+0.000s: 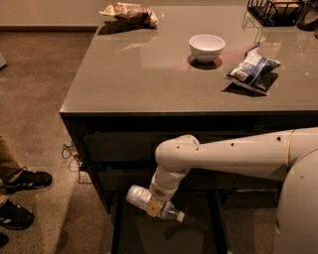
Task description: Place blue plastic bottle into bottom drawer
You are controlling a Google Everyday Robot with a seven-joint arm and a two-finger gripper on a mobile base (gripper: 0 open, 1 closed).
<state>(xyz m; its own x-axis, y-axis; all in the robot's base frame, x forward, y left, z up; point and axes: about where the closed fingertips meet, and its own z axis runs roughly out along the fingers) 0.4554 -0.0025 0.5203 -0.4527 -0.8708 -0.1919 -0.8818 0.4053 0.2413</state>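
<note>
Gripper: my gripper (155,206) hangs low in front of the counter, at the end of the white arm (233,156) that reaches in from the right and bends down at the elbow.
Claw state: pinching the blue plastic bottle (140,196) across its middle; I see one tan finger pad (154,209) lying over its near side.
Bottle: on its side and tilted, white cap to the right and a little lower, wider end to the left.
Bottle location: over the left part of the bottom drawer (198,235), close to its far edge. I cannot tell whether it touches the drawer floor.
Bottom drawer: pulled out toward me, a dark flat tray below the two closed drawer fronts.
Counter (144,79): grey top, above and behind the gripper.
On the counter: a white bowl (206,47) at the far right centre, a blue-white snack bag (252,68) just right of it, a brown snack bag (130,13) at the far left edge, a black wire rack (272,11) in the far right corner.
Floor, left: a person's dark shoes (24,179), well apart from the drawer.
</note>
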